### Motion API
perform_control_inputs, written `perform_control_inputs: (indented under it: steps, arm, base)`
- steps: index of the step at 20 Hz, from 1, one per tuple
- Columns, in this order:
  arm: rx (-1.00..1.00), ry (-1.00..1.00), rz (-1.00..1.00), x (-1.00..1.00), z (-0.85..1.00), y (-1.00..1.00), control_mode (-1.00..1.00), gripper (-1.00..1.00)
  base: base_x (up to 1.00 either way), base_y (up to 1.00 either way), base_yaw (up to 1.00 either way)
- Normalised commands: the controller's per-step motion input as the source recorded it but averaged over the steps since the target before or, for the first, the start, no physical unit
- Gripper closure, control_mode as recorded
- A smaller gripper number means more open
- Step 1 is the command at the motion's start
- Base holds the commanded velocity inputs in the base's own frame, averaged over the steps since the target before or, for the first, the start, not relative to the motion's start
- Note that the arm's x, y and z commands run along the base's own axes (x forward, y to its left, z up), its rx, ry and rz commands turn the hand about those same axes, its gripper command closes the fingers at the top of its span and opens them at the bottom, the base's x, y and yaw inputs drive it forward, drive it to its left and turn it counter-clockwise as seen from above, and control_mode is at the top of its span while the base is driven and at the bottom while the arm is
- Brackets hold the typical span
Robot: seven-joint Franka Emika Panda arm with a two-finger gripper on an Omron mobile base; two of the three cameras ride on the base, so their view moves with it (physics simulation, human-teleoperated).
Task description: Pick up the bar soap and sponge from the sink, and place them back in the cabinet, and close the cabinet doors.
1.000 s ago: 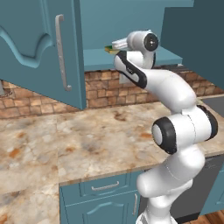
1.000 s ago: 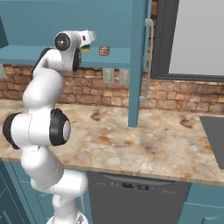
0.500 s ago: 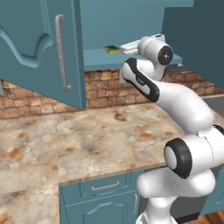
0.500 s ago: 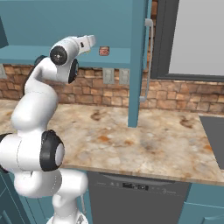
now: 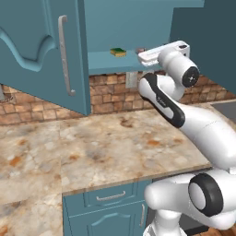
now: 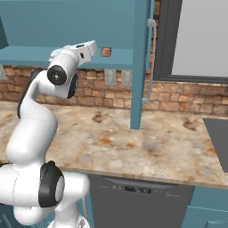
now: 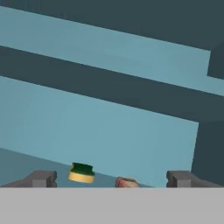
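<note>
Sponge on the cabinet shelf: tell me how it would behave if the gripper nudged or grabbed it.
The sponge looks like a small flat block lying on the shelf, so it would probably slide rather than roll or tip. Its soft-looking yellow layer suggests it squashes under a grip. For its size, it is likely light.

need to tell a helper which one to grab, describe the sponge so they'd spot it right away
Look at the tall teal cabinet standing open above the brick wall and stone counter, and find its teal shelf. The sponge lies on that shelf, left of the bar soap. It is the small flat block with a dark green face over a yellow layer; the soap is pinkish-brown.
</note>
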Motion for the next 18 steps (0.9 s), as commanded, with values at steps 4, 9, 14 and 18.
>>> perform_control_inputs:
  steps: [4, 9, 14, 18]
  arm:
    - [0.00, -0.10, 0.00, -0.63, 0.00, -0.24, -1.00, -1.00]
    - [0.00, -0.07, 0.00, -0.59, 0.04, -0.16, -1.00, -1.00]
    - [0.00, -0.01, 0.00, -0.50, 0.13, -0.02, -1.00, -1.00]
    - [0.00, 0.03, 0.00, -0.52, 0.25, 0.00, -1.00, -1.00]
  base:
    - [0.00, 0.00, 0.00]
    - [0.00, 0.00, 0.00]
    - [0.00, 0.00, 0.00]
    - [0.00, 0.00, 0.00]
